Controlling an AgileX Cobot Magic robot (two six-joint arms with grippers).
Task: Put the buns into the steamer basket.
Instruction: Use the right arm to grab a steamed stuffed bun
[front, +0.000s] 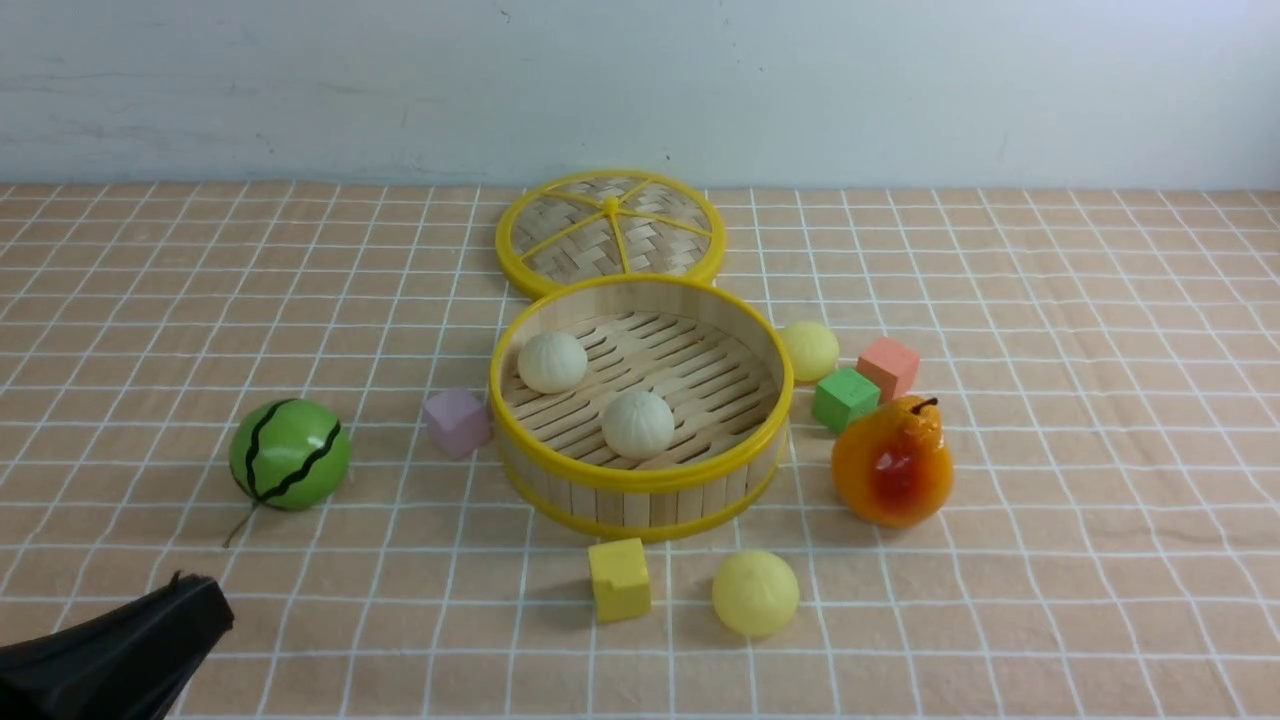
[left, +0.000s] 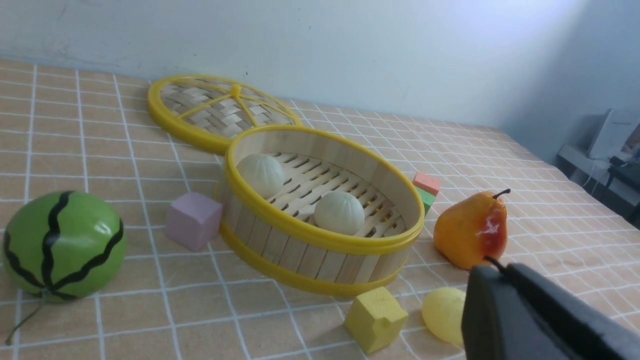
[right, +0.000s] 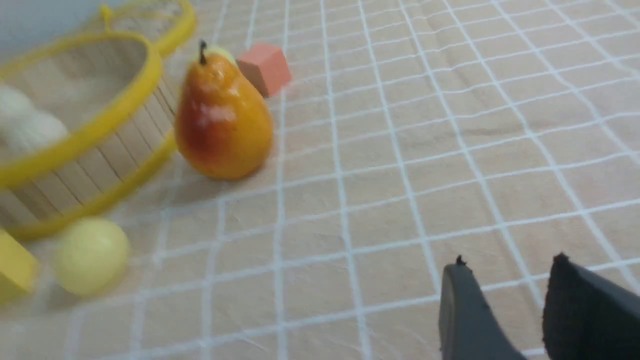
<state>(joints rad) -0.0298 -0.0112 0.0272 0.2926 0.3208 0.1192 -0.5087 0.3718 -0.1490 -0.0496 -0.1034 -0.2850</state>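
Observation:
The steamer basket (front: 640, 478) stands mid-table, and two off-white buns (front: 552, 361) (front: 638, 423) lie on its slatted floor. One pale yellow bun (front: 810, 350) sits just right of the basket. The other pale yellow bun (front: 755, 592) lies in front of it, and also shows in the left wrist view (left: 442, 312) and the right wrist view (right: 90, 255). My left gripper (front: 195, 600) is raised at the front left, shut and empty (left: 492, 267). My right gripper (right: 510, 265) is open and empty over bare cloth, right of the pear; it is out of the front view.
The flat woven lid (front: 610, 230) lies behind the basket. A green melon ball (front: 290, 453) is at the left and an orange pear (front: 893, 460) at the right. Purple (front: 456, 422), yellow (front: 619, 579), green (front: 845, 399) and salmon (front: 888, 366) cubes surround the basket.

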